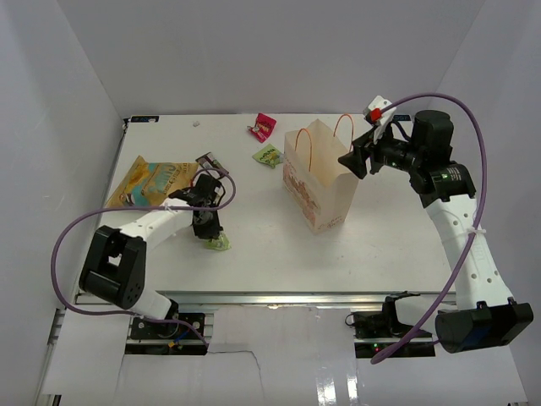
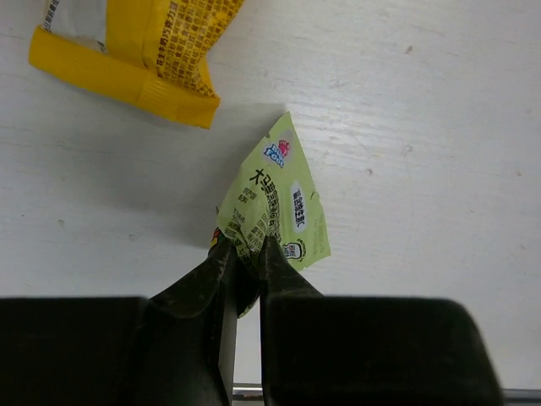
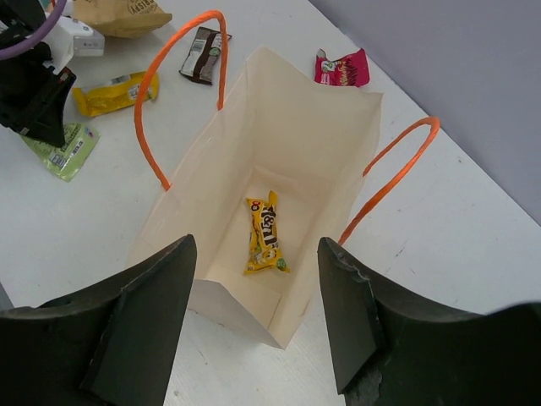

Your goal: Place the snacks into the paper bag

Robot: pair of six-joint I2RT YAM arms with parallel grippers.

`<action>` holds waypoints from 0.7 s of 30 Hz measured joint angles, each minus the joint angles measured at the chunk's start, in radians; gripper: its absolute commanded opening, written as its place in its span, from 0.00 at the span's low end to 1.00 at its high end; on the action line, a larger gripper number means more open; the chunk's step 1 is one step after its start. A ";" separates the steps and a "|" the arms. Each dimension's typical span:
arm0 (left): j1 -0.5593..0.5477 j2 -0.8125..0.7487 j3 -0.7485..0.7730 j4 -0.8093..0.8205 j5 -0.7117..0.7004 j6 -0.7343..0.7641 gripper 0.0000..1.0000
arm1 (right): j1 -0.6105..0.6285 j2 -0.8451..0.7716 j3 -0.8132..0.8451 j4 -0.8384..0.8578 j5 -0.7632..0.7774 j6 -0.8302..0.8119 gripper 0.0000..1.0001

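Your paper bag [image 3: 313, 127], mid-worktop, holds one yellow packet [image 3: 265, 235]; your right gripper [image 3: 255, 244] hangs spread above it. Your left gripper [image 2: 245, 254] clamps a green packet [image 2: 275, 199] toward the near-left corner.

Your left arm sits folded low, left gripper [image 2: 245, 247] pointing down, jaws seemingly pinched on the green packet [image 2: 275, 203] edge. Your right gripper [image 3: 254, 249] is raised, tilted down, jaws wide apart.

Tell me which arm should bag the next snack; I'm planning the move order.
Left. The left gripper is closed on a corner of the light green packet on the table, so it likely only needs to lift and carry. The right gripper hangs open and empty over the paper bag.
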 measured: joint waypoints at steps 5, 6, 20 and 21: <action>0.000 -0.110 0.009 0.013 0.084 -0.010 0.04 | -0.009 -0.001 0.000 0.000 -0.003 0.001 0.66; 0.000 -0.146 0.021 0.021 0.111 -0.013 0.03 | -0.011 -0.001 0.000 0.000 -0.004 0.001 0.66; -0.008 -0.058 0.697 0.455 0.488 -0.172 0.02 | -0.049 -0.019 -0.002 0.001 -0.019 0.016 0.66; -0.009 -0.009 0.750 0.476 0.497 -0.180 0.03 | -0.050 -0.023 -0.002 0.001 -0.019 0.018 0.66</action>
